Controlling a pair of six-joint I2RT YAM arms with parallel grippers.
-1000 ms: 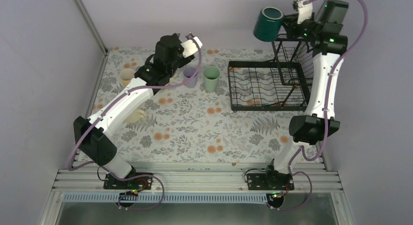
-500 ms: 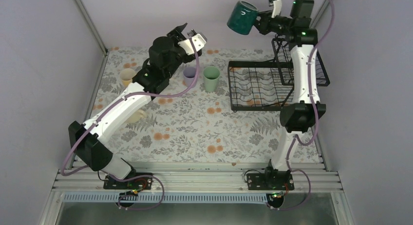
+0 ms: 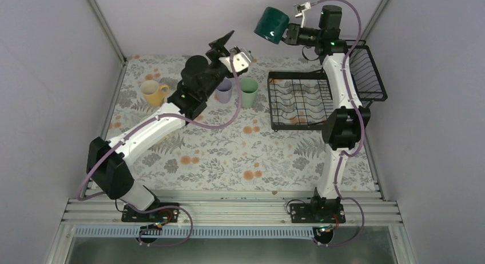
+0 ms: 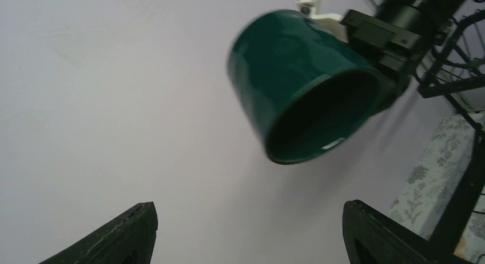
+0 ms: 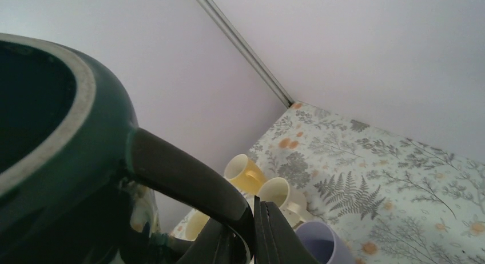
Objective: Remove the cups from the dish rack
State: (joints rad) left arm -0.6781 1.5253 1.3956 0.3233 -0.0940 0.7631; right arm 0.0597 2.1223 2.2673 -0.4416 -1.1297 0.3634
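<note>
Our counter (image 3: 229,155) wears a cloth printed with grey ferns and orange blooms, boxed in by plain lilac walls (image 3: 166,18). Our right hand (image 3: 290,33) is clamped on the handle of the glossy dark green mug (image 3: 270,25), high in the air, clear of the black wire dish rack (image 3: 303,98). Our left hand (image 3: 233,50) gapes wide and empty above the lavender tumbler (image 3: 224,91) and mint tumbler (image 3: 248,92); the yellow mug (image 3: 153,92) stands nearby.

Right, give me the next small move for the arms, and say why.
Probably ease the left gripper up toward the dark green mug until its open jaws straddle it. The right gripper holds the mug aloft, clear of the dish rack, and the left wrist view shows it above and between the left jaws, not touching: it looks like a handover.
</note>
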